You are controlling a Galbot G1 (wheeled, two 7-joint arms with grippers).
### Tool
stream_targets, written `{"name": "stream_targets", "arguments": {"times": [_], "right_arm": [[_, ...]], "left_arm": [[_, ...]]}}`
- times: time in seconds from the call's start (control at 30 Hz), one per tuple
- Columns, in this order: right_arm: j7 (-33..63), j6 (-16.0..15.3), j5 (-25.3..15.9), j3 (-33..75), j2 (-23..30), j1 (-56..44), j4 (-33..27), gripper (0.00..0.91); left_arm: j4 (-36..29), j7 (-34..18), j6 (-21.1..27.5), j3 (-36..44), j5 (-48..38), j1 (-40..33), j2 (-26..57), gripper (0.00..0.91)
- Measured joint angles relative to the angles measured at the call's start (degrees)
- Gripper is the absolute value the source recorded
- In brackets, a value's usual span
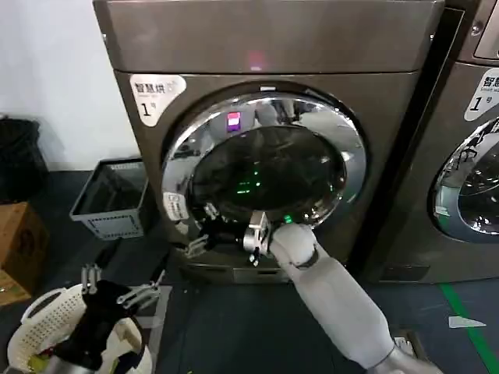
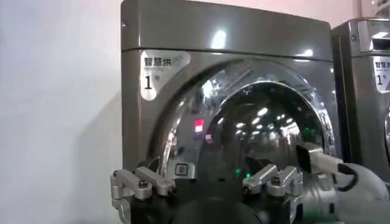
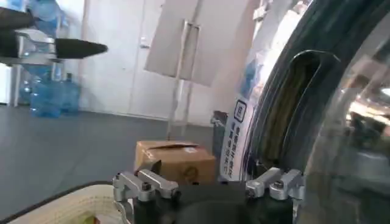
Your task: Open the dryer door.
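Note:
The bronze-grey dryer (image 1: pixel 265 47) with a white "1" label stands straight ahead. Its round dryer door (image 1: pixel 269 167), chrome ring around dark glass, looks a little ajar along its left edge. My right gripper (image 1: pixel 199 230) is open at the door's lower left rim, one finger on each side of the edge beside the white sticker (image 1: pixel 175 207). In the right wrist view the open gripper (image 3: pixel 210 185) sits just under the stickered rim (image 3: pixel 239 137). My left gripper (image 1: pixel 118 284) hangs open low at the left, facing the dryer door (image 2: pixel 262 128) from a distance, its fingers (image 2: pixel 149 182) spread with nothing between them.
A second machine (image 1: pixel 468 156) stands close on the right. A grey crate (image 1: pixel 113 199) sits on the floor left of the dryer, with a cardboard box (image 1: pixel 17 249) further left. A white laundry basket (image 1: pixel 47 319) lies under my left arm. Green tape (image 1: pixel 468 327) marks the floor at the right.

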Motion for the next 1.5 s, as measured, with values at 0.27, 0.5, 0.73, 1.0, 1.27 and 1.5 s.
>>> {"name": "stream_targets", "arguments": {"times": [0.27, 0.5, 0.73, 1.0, 1.27, 1.5], "right_arm": [[-1.3, 0.0, 1.2, 0.4, -1.7, -1.5, 2.8, 0.907], [-2.1, -0.1, 1.6, 0.7, -3.0, -2.7, 4.9, 0.907], [-3.3, -0.1, 2.1, 0.9, -4.3, -4.3, 7.1, 0.907], [-5.9, -0.1, 3.6, 1.3, -6.0, -5.5, 9.3, 0.907], [-10.4, -0.2, 5.7, 2.6, -7.6, -6.0, 10.1, 0.907], [-14.8, -0.2, 6.6, 4.0, -9.7, -7.3, 11.4, 0.907]], "left_arm": [[0.1, 0.2, 0.4, -0.4, 0.0, 0.0, 0.2, 0.907], [0.2, 0.1, 0.5, -0.9, -0.2, 0.0, 0.5, 0.907], [0.5, 0.5, 0.9, -2.9, -1.2, -0.2, 1.6, 0.907], [1.7, 0.6, 3.6, -7.5, -3.7, -1.2, 2.7, 0.907], [3.4, 0.3, 4.6, -11.8, -5.8, -2.5, 4.1, 0.907], [5.1, 0.1, 4.8, -14.1, -8.1, -4.1, 5.9, 0.907]]}}
